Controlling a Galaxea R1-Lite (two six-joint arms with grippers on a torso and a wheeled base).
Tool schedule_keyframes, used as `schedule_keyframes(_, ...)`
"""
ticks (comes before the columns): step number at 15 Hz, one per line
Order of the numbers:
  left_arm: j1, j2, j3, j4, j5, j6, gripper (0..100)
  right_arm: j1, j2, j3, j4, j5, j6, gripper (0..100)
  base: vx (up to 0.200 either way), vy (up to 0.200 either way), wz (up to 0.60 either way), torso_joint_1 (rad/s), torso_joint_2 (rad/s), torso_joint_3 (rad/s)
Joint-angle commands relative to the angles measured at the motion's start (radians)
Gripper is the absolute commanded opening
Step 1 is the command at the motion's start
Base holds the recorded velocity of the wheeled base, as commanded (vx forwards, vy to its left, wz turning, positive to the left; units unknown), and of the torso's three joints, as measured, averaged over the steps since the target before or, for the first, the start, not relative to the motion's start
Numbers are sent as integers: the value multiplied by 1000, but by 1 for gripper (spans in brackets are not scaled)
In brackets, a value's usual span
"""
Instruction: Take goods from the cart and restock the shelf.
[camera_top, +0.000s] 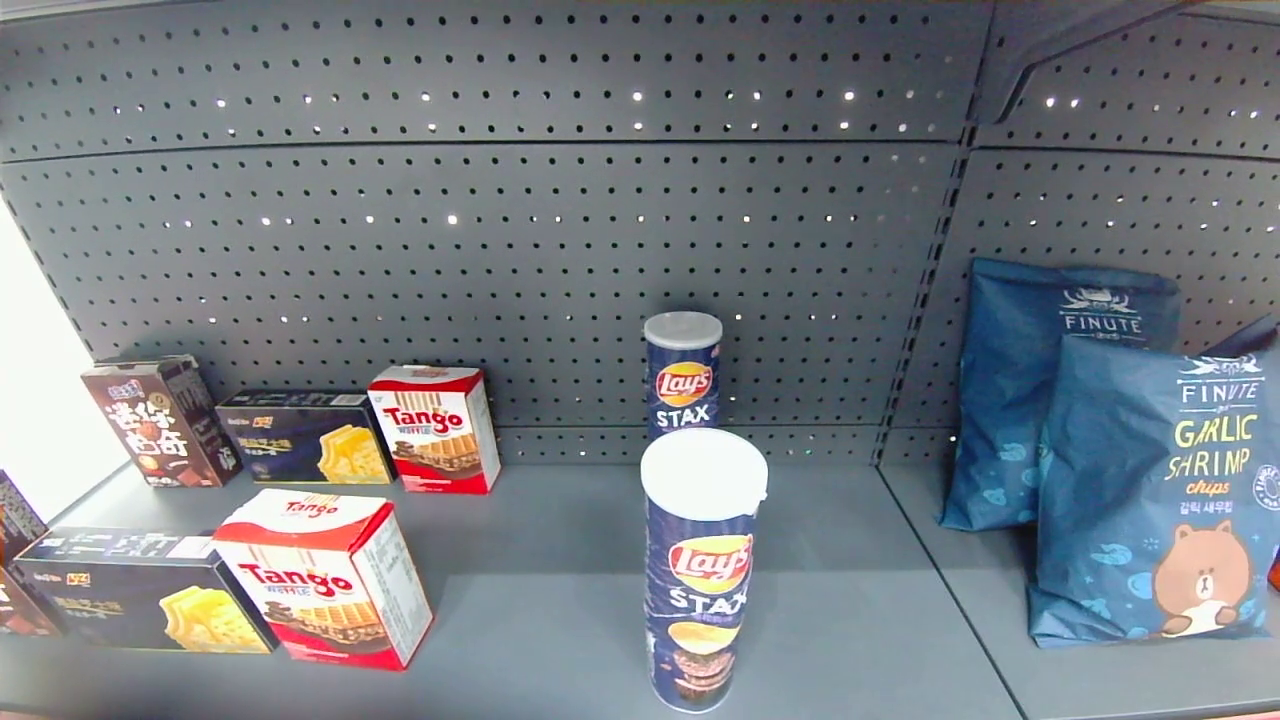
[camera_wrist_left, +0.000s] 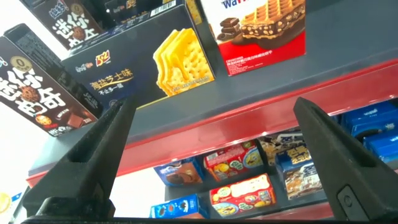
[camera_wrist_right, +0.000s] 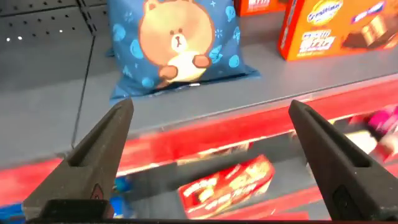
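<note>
While left gripper and right gripper both gape wide and empty, the tall dark-blue white-lidded chip tube stands lower centre of head frame, near front edge of grey metal shelf; a careless arm swing could topple it

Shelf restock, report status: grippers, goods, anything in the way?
Left gripper open, holding nothing. Right gripper open, holding nothing. Front chip can and rear chip can upright on shelf. No obstruction seen.
</note>
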Motion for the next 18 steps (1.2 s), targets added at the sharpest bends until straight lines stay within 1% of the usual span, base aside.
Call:
schedule_keyframes(1, 7, -2, 0, 1, 1, -2, 100, -4, -113, 42, 7, 43, -27, 100, 0, 0, 0, 0, 0, 0)
schedule_keyframes(2, 9, -1, 0, 1, 0, -2, 100, 21, -125, 52, 22, 118, -34, 100, 0, 0, 0, 0, 0, 0)
schedule_keyframes(3, 9, -2, 0, 1, 0, -2, 100, 68, -157, 52, 38, 163, -73, 100, 0, 0, 0, 0, 0, 0)
schedule_keyframes(7, 12, -2, 0, -1, 0, -3, 100, 58, -187, 52, 38, 160, -56, 100, 0, 0, 0, 0, 0, 0)
schedule_keyframes(9, 29, -4, 0, 1, 0, -6, 100, 58, -187, 52, 38, 160, -56, 100, 0, 0, 0, 0, 0, 0)
schedule_keyframes(15, 23, 2, 0, 1, -3, -8, 100, 58, -188, 52, 38, 160, -56, 100, 0, 0, 0, 0, 0, 0)
schedule_keyframes(18, 20, 1, 1, 1, -3, -63, 100, 58, -188, 52, 38, 160, -56, 100, 0, 0, 0, 0, 0, 0)
